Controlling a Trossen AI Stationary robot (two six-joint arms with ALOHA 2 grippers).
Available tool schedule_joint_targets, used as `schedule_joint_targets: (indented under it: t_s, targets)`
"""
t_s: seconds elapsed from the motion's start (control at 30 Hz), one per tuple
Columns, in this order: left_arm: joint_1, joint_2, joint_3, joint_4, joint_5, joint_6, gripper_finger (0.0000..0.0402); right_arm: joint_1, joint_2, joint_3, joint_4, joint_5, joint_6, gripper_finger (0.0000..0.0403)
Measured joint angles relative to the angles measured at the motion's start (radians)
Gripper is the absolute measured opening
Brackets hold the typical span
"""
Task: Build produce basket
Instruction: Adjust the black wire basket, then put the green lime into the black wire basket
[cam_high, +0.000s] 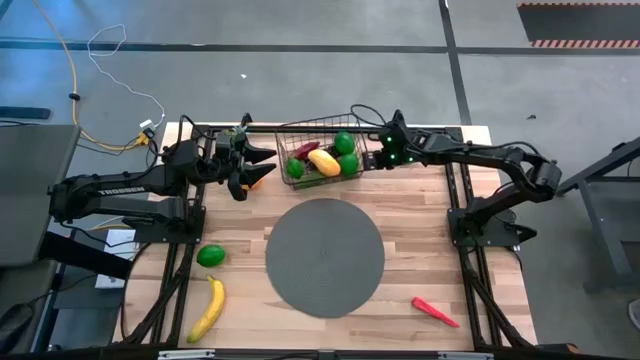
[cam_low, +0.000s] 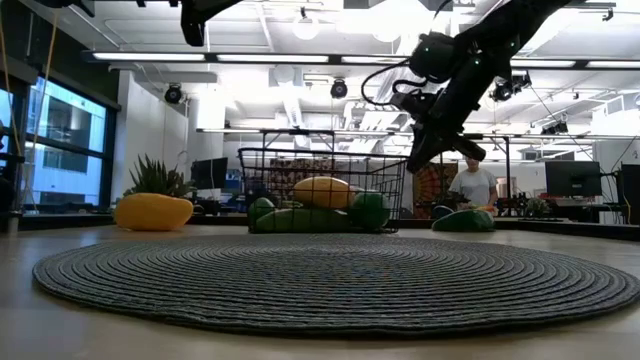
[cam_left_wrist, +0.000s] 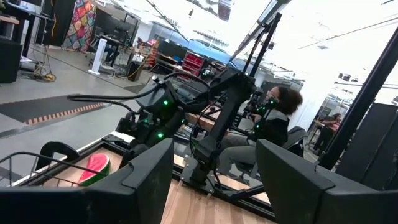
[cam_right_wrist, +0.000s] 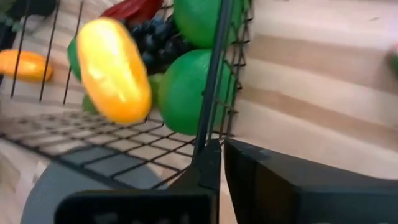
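On the table's near left lie a banana (cam_high: 207, 308) and a lime (cam_high: 210, 256), well apart from both grippers. The left gripper (cam_high: 262, 165) hovers just left of the basket (cam_high: 288, 131), fingers half open, holding nothing. The basket sits at the far edge behind the grey mat (cam_high: 325, 257), holding limes, grapes (cam_right_wrist: 148, 36) and a yellow piece (cam_high: 323, 160). The right gripper (cam_high: 378, 152) pinches the basket's right wall. A chilli (cam_high: 435, 311) lies near right.
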Motion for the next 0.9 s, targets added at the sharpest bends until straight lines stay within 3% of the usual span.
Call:
schedule_joint_targets:
  t_s: [0.33,0.5,0.7,0.8,0.9]
  targets:
    - [0.0,0.0,0.0,0.0,0.0,0.0,0.0216,0.101,0.0,0.0,0.003,-0.003,0.023,0.0012]
    - [0.0,0.0,0.0,0.0,0.0,0.0,0.0216,0.096,-0.043,0.0,-0.054,-0.004,-0.057,0.0012]
    - [0.0,0.0,0.0,-0.001,0.0,0.003,0.0216,0.118,-0.224,-0.003,-0.208,0.043,-0.213,0.0012]
    - [0.0,0.0,0.0,-0.004,0.0,0.002,0.0216,0.16,-0.345,-0.055,-0.166,0.09,-0.244,0.0012]
    - [0.0,0.0,0.0,-0.005,0.0,0.002,0.0216,0.197,-0.47,-0.16,-0.012,0.102,-0.231,0.0012]
